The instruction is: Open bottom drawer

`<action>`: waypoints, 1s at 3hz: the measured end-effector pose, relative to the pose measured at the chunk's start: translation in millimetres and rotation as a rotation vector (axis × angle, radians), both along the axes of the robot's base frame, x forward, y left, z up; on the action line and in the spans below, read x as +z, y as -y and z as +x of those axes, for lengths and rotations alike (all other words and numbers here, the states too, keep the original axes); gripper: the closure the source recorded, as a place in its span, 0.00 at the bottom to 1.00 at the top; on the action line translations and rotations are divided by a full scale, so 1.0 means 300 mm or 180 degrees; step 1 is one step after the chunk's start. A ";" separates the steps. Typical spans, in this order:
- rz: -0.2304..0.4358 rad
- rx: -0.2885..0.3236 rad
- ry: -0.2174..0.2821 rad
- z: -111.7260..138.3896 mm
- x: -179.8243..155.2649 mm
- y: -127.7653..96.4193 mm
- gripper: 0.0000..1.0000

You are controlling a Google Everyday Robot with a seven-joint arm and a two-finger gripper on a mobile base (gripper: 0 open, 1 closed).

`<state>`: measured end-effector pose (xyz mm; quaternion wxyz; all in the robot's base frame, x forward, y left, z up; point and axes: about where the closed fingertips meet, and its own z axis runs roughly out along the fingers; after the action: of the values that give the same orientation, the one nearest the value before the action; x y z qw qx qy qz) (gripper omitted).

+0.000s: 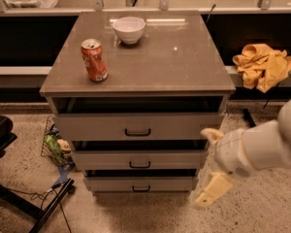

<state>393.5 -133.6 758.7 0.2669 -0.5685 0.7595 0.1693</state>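
The cabinet (150, 62) has three grey-beige drawers, each with a small black bar handle. The bottom drawer (111, 183) is the lowest and narrowest front, close to the floor, with a dark gap above it and its handle (141, 188) at the centre. My gripper (210, 165) hangs at the cabinet's lower right corner, just right of the middle and bottom drawer fronts. It is open, with one cream finger (211, 135) high and the other (212, 191) low, and nothing between them. It touches no handle.
On the cabinet top stand a red soda can (94, 60) and a white bowl (129, 29). A yellow cloth (263, 66) lies on the ledge at right. A wire basket (56, 147) and a black chair base (19, 203) sit on the floor at left.
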 end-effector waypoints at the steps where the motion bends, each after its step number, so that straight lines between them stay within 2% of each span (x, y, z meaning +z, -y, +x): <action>1: 0.0548 0.0038 0.0147 0.061 -0.192 -0.105 0.00; 2: 0.0659 -0.0054 0.0294 0.133 -0.260 -0.116 0.00; 3: 0.0659 -0.0054 0.0294 0.133 -0.260 -0.116 0.00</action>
<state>433.3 -98.7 680.6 0.3604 -0.5387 0.7296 0.2182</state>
